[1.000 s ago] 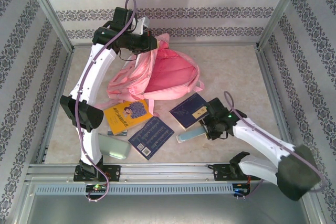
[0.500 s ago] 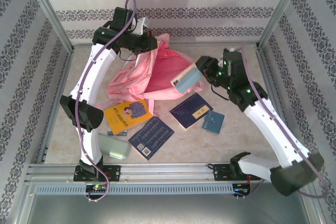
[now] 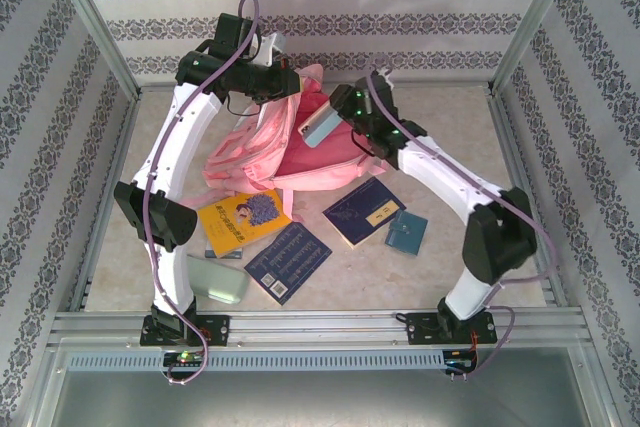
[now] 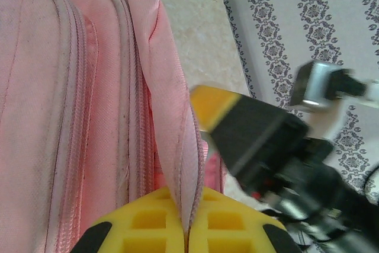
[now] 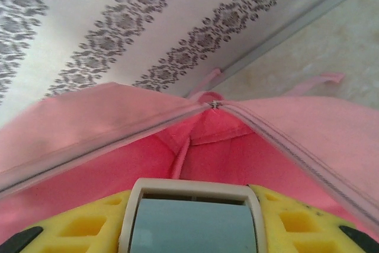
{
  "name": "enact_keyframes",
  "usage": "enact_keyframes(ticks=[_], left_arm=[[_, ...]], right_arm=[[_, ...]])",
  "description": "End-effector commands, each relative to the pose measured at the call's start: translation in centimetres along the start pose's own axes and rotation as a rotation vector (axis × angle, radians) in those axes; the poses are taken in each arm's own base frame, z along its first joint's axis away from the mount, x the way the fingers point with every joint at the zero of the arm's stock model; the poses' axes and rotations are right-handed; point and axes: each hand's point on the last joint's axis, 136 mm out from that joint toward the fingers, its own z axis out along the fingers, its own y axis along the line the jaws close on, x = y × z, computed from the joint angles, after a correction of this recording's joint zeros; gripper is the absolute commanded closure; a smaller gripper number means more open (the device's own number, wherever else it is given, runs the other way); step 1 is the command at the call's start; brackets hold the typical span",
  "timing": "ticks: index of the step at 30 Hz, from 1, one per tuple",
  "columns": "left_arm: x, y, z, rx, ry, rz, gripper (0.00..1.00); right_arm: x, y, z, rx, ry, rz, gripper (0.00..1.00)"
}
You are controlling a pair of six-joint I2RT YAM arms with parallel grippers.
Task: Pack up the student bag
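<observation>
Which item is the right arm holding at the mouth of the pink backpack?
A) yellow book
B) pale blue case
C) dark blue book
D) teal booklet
B: the right jaws clamp a pale blue case with a cream rim at the open mouth of the pink backpack.

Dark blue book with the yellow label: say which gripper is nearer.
Right. The right gripper, holding a pale blue case, is at the mouth of the pink fabric backpack beyond the dark blue book; the left gripper pinches its far rim, farther away.
</observation>
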Motion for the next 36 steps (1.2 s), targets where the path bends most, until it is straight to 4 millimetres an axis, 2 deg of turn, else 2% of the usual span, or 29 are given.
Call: enact_keyframes(ticks=[1,2,3,6,7,9,13,15,17,21,25,27,30,33,36], left_arm=[[-3.5,-5.9,-5.6,0.151,-0.185,0.124,1.0],[-3.7,-5.9,-5.7,0.153,-0.19,0.123,1.0],[-3.8,-5.9,-5.8,0.155,-0.195,0.122,1.0],[-4.3,-5.4,-6.0,0.148,-0.207,0.118,1.0],[-4.5,-5.2,-6.0,0.144,-0.209,0.113,1.0],[-4.7,-4.8,-6.2,0.142,-0.214,0.106,1.0],[-5.2,-4.5,-6.3,0.143,-0.223,0.098,1.0],[-5.3,-4.4,-6.3,0.142,-0.224,0.097,1.0],[-5.4,-4.4,-6.3,0.141,-0.227,0.096,1.0],[-5.2,-4.0,-6.1,0.125,-0.22,0.093,1.0],[-5.1,-3.6,-6.0,0.106,-0.218,0.087,1.0],[-5.1,-3.3,-6.0,0.092,-0.221,0.086,1.0],[-5.1,-3.1,-6.0,0.079,-0.224,0.077,1.0],[-5.3,-3.4,-6.0,0.077,-0.235,0.072,1.0],[-5.0,-3.7,-5.9,0.073,-0.238,0.075,1.0]], right_arm=[[-1.6,3.5,1.1,-0.074,-0.109,0.13,1.0],[-1.0,3.7,2.0,-0.079,-0.097,0.152,0.99],[-0.1,4.2,3.2,-0.098,-0.072,0.167,0.92],[3.1,6.0,5.7,-0.115,0.041,0.163,0.39],[3.6,6.3,5.7,-0.1,0.042,0.132,0.29],[3.7,6.0,5.2,-0.069,0.01,0.097,0.19],[2.9,5.5,5.0,-0.082,0.027,0.092,0.17],[2.2,6.0,4.6,-0.112,0.035,0.063,0.17],[1.6,7.4,3.7,-0.139,0.062,-0.023,0.17],[-0.1,9.8,0.2,-0.159,0.119,-0.225,0.19],[-1.3,9.1,-4.4,-0.102,0.124,-0.446,0.24],[-1.6,7.9,-6.6,-0.065,0.109,-0.505,0.25],[-2.0,3.8,-9.9,0.071,0.152,-0.478,0.27],[-1.6,-1.6,-12.8,0.208,0.191,-0.397,0.2],[0.5,-8.1,-15.2,0.369,0.291,-0.363,0.06]])
